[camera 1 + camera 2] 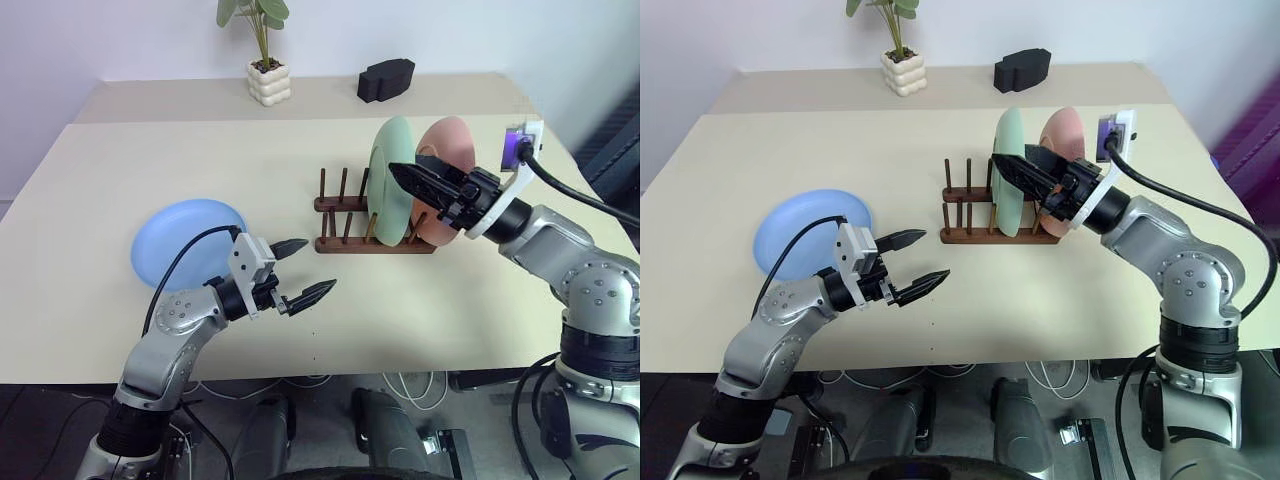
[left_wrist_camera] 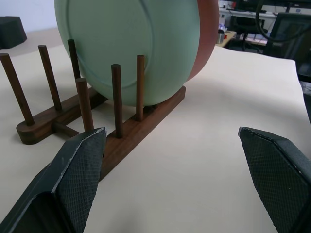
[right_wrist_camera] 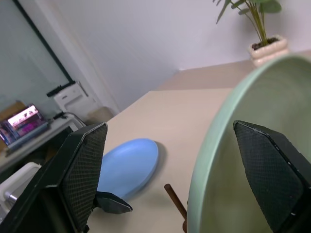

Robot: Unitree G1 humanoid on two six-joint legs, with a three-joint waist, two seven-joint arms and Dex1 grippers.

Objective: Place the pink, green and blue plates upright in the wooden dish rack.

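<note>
Green plate (image 1: 392,180) and pink plate (image 1: 447,178) stand upright between pegs at right end of wooden dish rack (image 1: 345,225); right claw (image 1: 1025,170) open at green rim, apparently released. Blue plate (image 1: 188,242) lies flat on bench (image 1: 120,180) at left; left claw (image 1: 300,270) open, empty, hovering between it and the rack's near rail, likely staged for plate 3.

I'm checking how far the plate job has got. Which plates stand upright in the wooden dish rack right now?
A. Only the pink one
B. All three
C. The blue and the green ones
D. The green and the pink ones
D: the green plate and the pink plate stand on edge between the pegs of the wooden dish rack, while the blue plate lies flat on the table, apart from the rack.
</note>
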